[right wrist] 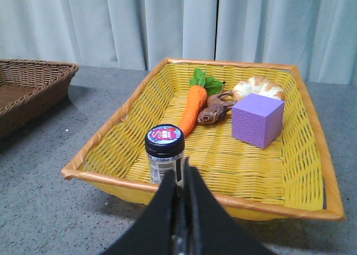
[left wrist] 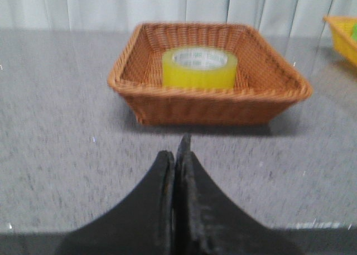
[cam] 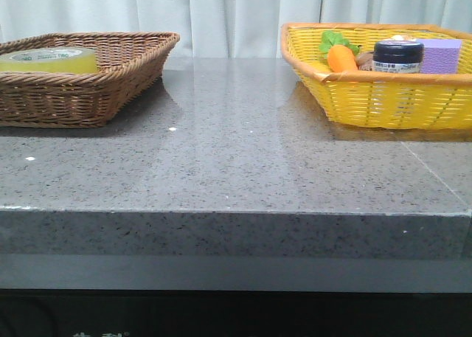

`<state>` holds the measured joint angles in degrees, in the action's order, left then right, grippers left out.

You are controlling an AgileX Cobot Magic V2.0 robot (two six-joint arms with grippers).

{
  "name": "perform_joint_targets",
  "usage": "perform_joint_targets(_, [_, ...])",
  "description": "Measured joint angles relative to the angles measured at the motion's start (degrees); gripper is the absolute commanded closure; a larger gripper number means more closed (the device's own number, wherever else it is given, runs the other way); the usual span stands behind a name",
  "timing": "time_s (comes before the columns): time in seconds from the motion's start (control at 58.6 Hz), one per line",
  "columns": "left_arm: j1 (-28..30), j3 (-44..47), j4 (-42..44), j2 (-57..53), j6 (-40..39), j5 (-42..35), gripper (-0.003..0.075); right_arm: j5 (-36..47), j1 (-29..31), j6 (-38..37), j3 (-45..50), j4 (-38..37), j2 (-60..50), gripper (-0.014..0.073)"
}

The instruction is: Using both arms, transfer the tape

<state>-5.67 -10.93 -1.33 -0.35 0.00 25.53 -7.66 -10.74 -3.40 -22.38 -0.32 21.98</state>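
Note:
The tape point(cam: 49, 60), a wide yellow roll with a white core, lies flat in the brown wicker basket point(cam: 110, 79) at the far left of the table. It also shows in the left wrist view point(left wrist: 199, 68), inside that basket point(left wrist: 268, 96). My left gripper point(left wrist: 177, 154) is shut and empty, back from the basket over the bare table. My right gripper point(right wrist: 181, 171) is shut and empty, just in front of the yellow basket point(right wrist: 223, 160). Neither arm shows in the front view.
The yellow basket point(cam: 383, 94) at the far right holds a toy carrot point(right wrist: 192, 107), a dark-lidded jar point(right wrist: 164, 154), a lilac block point(right wrist: 257, 119), a bread roll point(right wrist: 257, 88) and a small brown thing point(right wrist: 215, 111). Grey stone table point(cam: 236, 153); curtain behind.

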Motion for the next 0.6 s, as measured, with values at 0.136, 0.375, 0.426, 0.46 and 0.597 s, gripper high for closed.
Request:
perform_joint_targets(0.136, [0.00, 6.02, 0.00, 0.00, 0.00, -4.10, 0.0740, 0.00, 0.00, 0.00, 0.00, 0.00, 0.00, 0.0662])
perform_joint_targets(0.375, [0.00, 11.47, 0.00, 0.00, 0.00, -10.14, 0.0740, 0.00, 0.00, 0.00, 0.00, 0.00, 0.00, 0.0662])
perform_joint_targets(0.426, [0.00, 11.47, 0.00, 0.00, 0.00, -11.52, 0.0740, 0.00, 0.00, 0.00, 0.00, 0.00, 0.00, 0.0662])
perform_joint_targets(0.46, [0.00, 11.47, 0.00, 0.00, 0.00, -12.27, 0.0740, 0.00, 0.00, 0.00, 0.00, 0.00, 0.00, 0.0662])
perform_joint_targets(0.597, [0.00, 11.47, 0.00, 0.00, 0.00, -14.36, 0.0740, 0.00, 0.00, 0.00, 0.00, 0.00, 0.00, 0.0662])
